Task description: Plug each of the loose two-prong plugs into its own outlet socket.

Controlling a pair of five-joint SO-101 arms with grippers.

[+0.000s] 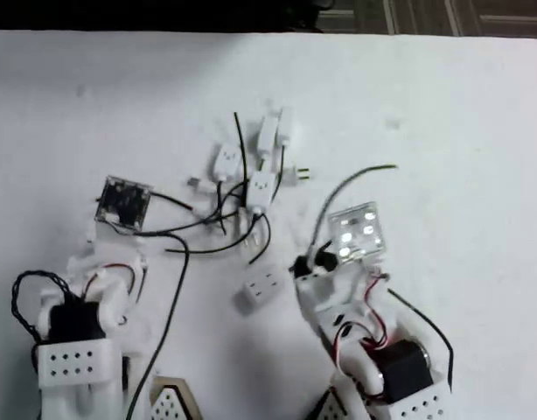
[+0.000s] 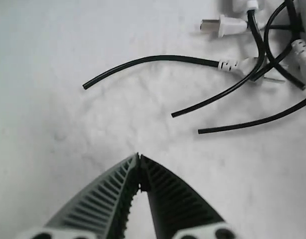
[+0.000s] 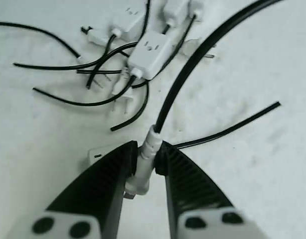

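Plugs (image 2: 225,25) lie tangled with sockets (image 3: 150,50) in a heap mid-table. One plug (image 3: 145,162) is clamped in the right gripper (image 3: 147,148) by its white body, and its black cord (image 3: 203,55) arches away past the heap. A lone socket (image 3: 100,154) lies just beside that gripper's fingers. The left gripper (image 2: 139,169) is pinched closed on nothing, over bare table (image 2: 53,74) near loose cord ends.

By the look of it, each plug is light, hard plastic with thin prongs that could bend. The springy cord will likely tug and twist it. The best hold is on the body's flat sides behind the prongs, never on the cord.
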